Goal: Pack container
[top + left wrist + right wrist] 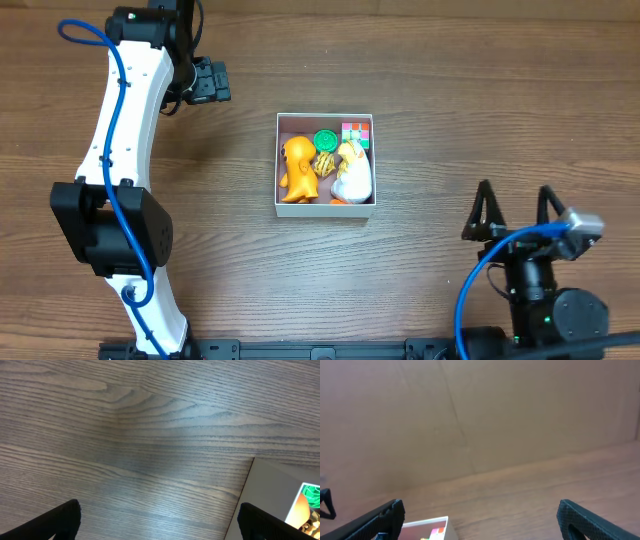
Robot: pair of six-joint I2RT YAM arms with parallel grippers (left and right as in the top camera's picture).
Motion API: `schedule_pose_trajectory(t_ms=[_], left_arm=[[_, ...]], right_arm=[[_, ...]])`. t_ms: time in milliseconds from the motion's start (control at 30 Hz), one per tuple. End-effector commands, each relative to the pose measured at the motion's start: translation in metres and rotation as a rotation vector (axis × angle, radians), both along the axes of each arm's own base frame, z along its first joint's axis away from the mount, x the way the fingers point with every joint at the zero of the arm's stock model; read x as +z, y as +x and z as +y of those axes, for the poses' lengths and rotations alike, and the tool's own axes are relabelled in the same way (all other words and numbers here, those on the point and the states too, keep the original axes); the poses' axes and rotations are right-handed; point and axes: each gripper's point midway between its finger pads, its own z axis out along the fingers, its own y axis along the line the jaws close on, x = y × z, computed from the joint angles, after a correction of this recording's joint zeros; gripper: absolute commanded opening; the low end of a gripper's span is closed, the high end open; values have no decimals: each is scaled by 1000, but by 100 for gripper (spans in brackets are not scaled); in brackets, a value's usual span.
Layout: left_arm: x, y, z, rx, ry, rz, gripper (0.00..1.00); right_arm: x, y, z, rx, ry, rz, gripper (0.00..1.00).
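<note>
Overhead, I count one container mid-surface. It holds one orange toy, one white-and-yellow duck, one green disc and one multicoloured cube. The left pincer sits at ten o'clock from it and the right pincer at four, spread and empty. The left wrist view alone shows its fingers apart with nothing between, and the container corner at four o'clock. The right wrist view adds a brown backdrop, with the container edge at seven.

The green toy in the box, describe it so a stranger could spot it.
Find the white square box in the middle of the wooden table. At its top edge seen from overhead, between the orange figure and the multicoloured cube, sits the green toy. It is the only round green piece.
</note>
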Motion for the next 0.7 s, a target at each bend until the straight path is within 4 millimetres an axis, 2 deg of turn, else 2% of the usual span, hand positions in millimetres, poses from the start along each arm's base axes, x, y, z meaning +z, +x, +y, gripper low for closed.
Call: schedule_pose_trajectory(t_ms=[0, 233, 667], left_arm=[[7, 2, 0, 20, -5, -22, 100], [7, 2, 0, 20, -5, -22, 100], [7, 2, 0, 20, -5, -22, 100]], right_arm=[[-9, -3, 3, 20, -3, -63, 100], [-25, -5, 4, 27, -2, -99, 100], [-35, 0, 5, 28, -1, -134, 100]])
